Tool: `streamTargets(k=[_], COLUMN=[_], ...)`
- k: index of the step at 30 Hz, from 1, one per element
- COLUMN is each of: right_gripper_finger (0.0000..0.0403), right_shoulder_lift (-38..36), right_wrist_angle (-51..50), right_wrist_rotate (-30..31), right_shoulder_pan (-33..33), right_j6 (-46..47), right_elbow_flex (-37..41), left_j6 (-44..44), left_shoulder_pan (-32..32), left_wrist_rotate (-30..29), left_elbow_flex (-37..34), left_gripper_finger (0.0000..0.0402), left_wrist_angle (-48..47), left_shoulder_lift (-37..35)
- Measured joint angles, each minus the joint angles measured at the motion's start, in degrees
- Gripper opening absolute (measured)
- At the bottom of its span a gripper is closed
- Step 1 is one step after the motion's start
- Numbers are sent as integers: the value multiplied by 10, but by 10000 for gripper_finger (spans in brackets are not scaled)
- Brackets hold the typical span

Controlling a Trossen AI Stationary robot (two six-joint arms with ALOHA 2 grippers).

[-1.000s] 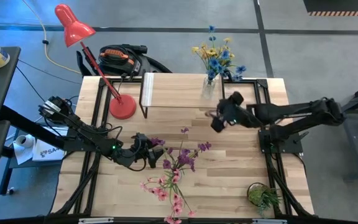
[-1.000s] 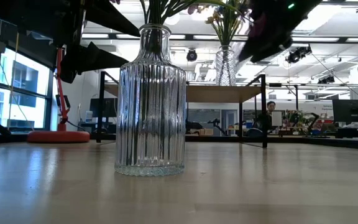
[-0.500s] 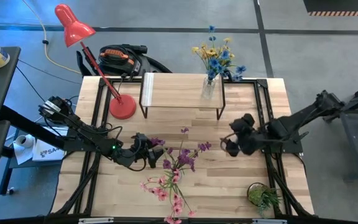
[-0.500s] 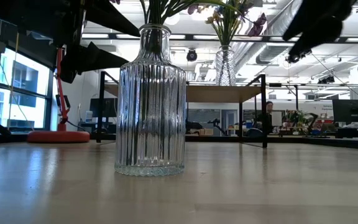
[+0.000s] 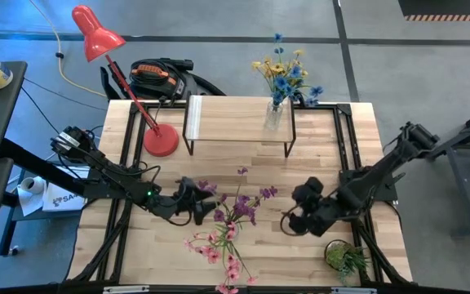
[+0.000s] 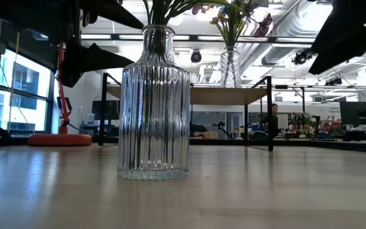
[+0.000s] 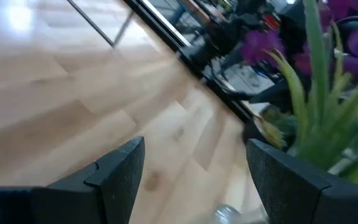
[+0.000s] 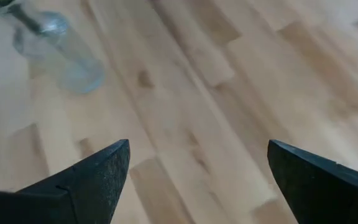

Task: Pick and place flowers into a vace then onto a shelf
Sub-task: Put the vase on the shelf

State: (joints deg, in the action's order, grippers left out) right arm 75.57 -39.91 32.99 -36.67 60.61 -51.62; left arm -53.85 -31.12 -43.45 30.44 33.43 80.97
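Note:
A ribbed glass vase (image 6: pixel 154 102) stands on its base on the table and holds the purple and pink flowers (image 5: pixel 233 214). It also shows in the right wrist view (image 8: pixel 58 46). My left gripper (image 5: pixel 196 204) is open just left of that vase, with the purple blooms and green stems (image 7: pixel 319 93) beside its fingers. My right gripper (image 5: pixel 287 224) is open over bare table right of the vase. A second glass vase (image 5: pixel 274 114) with the blue and yellow flowers stands on the shelf (image 5: pixel 235 118) at the far edge.
A red desk lamp has its base (image 5: pixel 160 140) on the far left of the table. A small green potted plant (image 5: pixel 348 260) sits at the near right corner, close to my right arm. Bare wood lies between the shelf and the table vase.
My right gripper has come away from the shelf and travelled toward the table's near edge, ending right of the vase with the purple and pink flowers. It has stayed open. Both vases and the flowers have kept their places.

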Motion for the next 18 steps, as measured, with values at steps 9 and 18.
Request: streamTargets(k=[9, 18], right_gripper_finger=[369, 369], right_shoulder_lift=[62, 69], right_wrist_angle=[65, 79], right_wrist_rotate=[-23, -45], right_shoulder_pan=[-11, -14], right_j6=[30, 51], right_elbow_flex=[0, 0], left_j6=[-4, 8], left_shoulder_pan=[-2, -57], left_wrist_rotate=[107, 210], left_elbow_flex=[0, -1], left_gripper_finger=[317, 317], left_wrist_angle=[52, -44], left_shoulder_lift=[0, -33])
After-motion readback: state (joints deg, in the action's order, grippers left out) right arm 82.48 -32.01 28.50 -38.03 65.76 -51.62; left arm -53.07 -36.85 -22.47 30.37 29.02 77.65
